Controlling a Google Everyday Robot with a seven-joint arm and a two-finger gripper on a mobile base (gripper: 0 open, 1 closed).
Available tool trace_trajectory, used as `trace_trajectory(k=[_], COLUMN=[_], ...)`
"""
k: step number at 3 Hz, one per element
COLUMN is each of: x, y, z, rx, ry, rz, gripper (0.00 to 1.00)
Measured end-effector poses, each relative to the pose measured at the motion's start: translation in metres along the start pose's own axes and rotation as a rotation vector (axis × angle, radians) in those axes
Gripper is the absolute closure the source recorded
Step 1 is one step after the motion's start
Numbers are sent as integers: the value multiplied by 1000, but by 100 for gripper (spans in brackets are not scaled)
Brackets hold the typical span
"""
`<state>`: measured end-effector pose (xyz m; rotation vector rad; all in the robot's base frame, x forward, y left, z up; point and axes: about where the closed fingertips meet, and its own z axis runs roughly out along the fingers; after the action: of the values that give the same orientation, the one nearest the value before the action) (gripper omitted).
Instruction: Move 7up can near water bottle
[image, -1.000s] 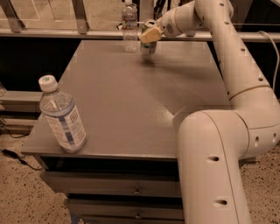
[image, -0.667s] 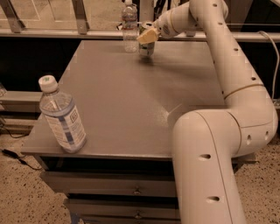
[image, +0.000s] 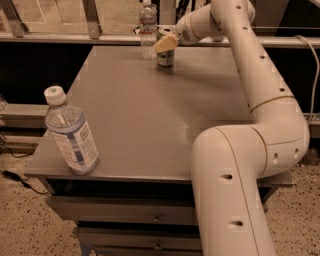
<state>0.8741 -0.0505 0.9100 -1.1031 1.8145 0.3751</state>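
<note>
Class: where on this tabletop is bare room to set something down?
Free: the middle of the table, between the white-capped bottle at near left and the far edge. Crowded: that edge, where the gripper is at the 7up can beside the water bottle.

One camera looks down from a raised spot at the near edge of the grey surface (image: 140, 115), facing across it toward the far rail (image: 60, 38). The robot's arm (image: 235, 165) bulks close in the right foreground, and a white-capped bottle (image: 72, 135) stands near at left. Far off, at the back edge, the claw (image: 166, 44) sits at the 7up can (image: 165, 59), beside the water bottle (image: 148, 30).
</note>
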Motion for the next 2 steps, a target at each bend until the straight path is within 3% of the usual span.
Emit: trace_trajectory(k=[1,2], x=[2,5], y=[-1,-3], z=[1,-1], rx=[1,6], ry=[6,11], rz=[2,6], gripper=[0,0])
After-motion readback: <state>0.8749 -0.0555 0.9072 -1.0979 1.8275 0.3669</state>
